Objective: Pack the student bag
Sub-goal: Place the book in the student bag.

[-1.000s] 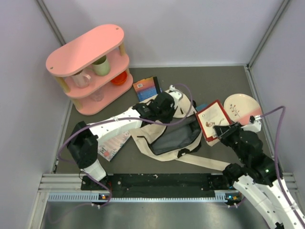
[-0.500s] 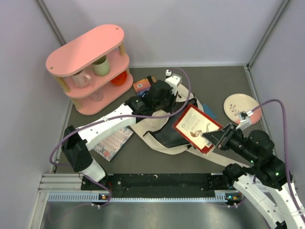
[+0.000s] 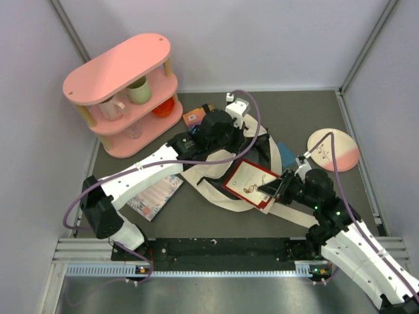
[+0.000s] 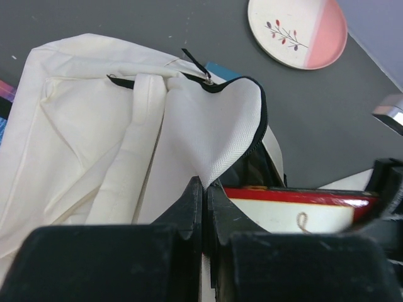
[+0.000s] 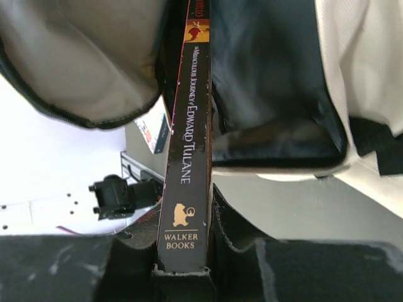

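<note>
Lowered toward frame centre into the bag's point(image 3: 196, 184) mouth, the book point(image 3: 247, 183) is clamped by the right gripper point(image 3: 273, 188), the bag's rim pinched by the left gripper point(image 4: 204, 189); insertion seems begun.

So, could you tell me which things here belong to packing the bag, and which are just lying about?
In use: student bag, its opening edge pinched by the left gripper; red-bordered book, held by the right gripper at the bag's mouth.
Lying about: pink shelf with mugs; plate; flat book beside the left arm, perhaps packed later.
</note>
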Robot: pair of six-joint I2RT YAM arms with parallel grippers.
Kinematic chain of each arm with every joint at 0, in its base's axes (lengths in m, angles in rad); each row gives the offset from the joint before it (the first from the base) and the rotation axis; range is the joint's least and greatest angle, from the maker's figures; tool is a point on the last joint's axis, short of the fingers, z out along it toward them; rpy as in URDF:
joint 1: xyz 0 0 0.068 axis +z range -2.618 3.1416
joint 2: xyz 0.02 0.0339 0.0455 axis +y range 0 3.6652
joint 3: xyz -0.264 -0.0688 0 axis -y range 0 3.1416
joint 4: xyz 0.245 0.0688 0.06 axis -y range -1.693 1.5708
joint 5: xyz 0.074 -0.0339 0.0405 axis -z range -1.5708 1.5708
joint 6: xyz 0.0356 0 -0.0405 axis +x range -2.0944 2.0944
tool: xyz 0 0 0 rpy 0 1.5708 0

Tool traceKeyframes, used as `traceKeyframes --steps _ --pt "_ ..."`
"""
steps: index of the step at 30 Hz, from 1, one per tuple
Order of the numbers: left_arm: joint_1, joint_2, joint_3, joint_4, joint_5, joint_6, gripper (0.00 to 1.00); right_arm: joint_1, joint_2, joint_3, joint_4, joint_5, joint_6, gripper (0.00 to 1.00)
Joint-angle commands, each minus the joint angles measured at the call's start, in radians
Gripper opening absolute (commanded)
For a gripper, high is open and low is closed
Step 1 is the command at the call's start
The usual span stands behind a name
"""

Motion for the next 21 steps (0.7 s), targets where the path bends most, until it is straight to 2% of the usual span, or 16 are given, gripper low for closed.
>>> traceKeyframes --steps 1,13,21 --pt "-0.031 -0.053 0.026 0.141 0.039 -0.021 0.00 0.006 0.061 0.009 0.319 0.019 0.048 0.00" --pt "-0.046 -0.078 0.029 0.164 0.013 -0.059 0.00 0.008 0.192 -0.103 0.564 0.222 0.159 0.00" --pt "-0.046 -0.098 0.047 0.195 0.071 -0.044 0.00 0.035 0.356 -0.091 0.762 0.248 0.166 0.00"
